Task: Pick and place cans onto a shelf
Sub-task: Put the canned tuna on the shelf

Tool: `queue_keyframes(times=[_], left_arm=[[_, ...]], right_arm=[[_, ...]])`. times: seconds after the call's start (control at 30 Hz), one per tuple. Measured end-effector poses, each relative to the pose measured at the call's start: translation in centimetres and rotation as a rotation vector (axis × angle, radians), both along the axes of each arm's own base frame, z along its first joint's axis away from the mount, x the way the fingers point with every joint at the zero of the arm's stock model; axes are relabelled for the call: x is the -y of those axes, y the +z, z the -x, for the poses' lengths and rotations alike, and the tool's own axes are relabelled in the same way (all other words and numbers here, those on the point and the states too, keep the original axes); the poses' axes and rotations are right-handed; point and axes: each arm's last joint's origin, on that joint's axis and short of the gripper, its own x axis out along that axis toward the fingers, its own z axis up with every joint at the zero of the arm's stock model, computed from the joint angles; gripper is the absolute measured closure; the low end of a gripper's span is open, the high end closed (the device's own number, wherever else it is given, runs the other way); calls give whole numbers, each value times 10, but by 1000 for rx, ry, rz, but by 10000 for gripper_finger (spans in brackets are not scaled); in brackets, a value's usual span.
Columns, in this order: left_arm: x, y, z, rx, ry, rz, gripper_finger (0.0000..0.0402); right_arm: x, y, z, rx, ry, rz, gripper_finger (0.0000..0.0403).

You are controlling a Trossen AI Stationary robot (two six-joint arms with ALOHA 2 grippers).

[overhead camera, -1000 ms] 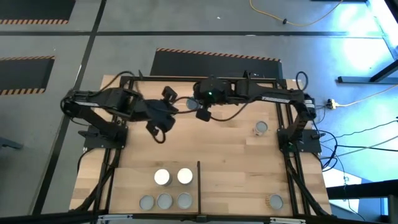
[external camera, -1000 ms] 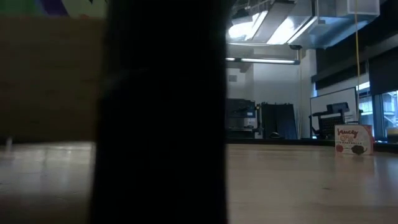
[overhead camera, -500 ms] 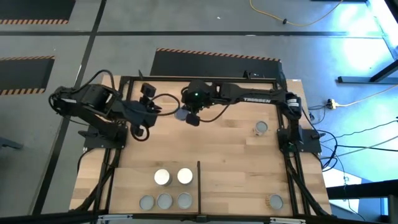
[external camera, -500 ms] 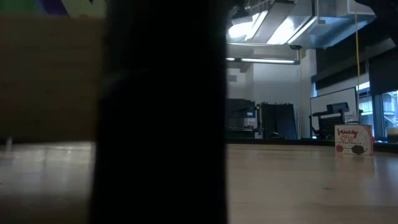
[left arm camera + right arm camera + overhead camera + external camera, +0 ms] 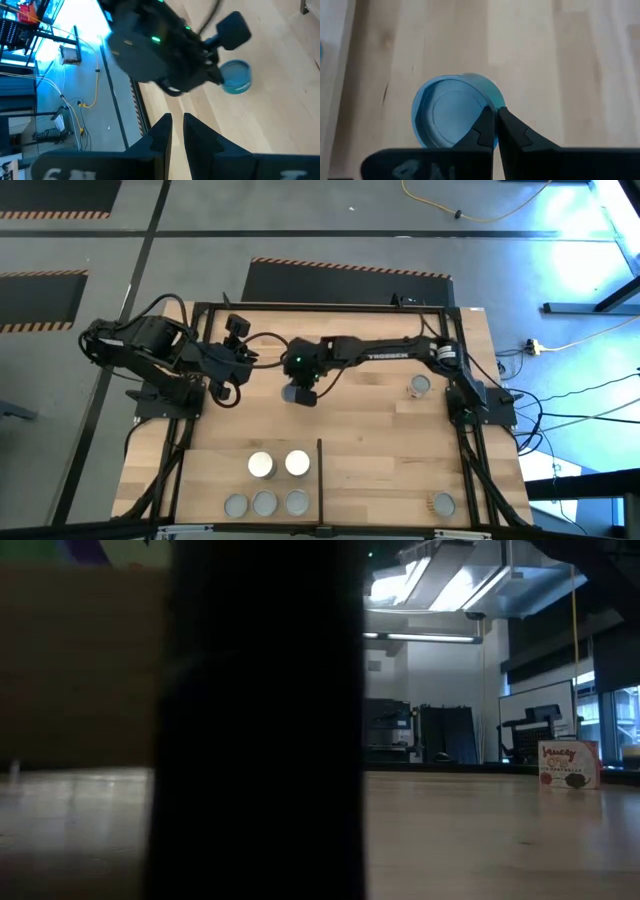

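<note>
Wide black upright [image 5: 262, 720], very close to the lens, blocking the middle-left from top to bottom. Left of it, blurred tan surface [image 5: 80, 665]. Pale wooden tabletop [image 5: 500, 835] running off to the right. Far right, 1 small box [image 5: 568, 764] with red lettering standing on it. Beyond, dim room: bright ceiling lights [image 5: 440, 580], dark cabinets [image 5: 420, 735].

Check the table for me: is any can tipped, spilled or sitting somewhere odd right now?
Nothing looks spilled or tipped. Five cans stand upright left of the shelf divider, one right of it, one waits on the table. The right gripper pinches a can's rim off-centre, the only odd thing. The low view is mostly blocked.
</note>
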Motion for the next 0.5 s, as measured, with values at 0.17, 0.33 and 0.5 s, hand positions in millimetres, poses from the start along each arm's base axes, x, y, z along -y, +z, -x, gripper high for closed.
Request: queue_keyframes(times=[0.17,0.33,0.5], left_arm=[[0,0,0,4,7,8,360],[0,0,0,12,21,21,360],[0,0,0,15,26,33,360]], right_arm=[[-11,-25,-5,-72,26,-5,394],[-15,-47,-5,-162,34,-10,387],[-17,-58,-5,-203,40,-11,389]])
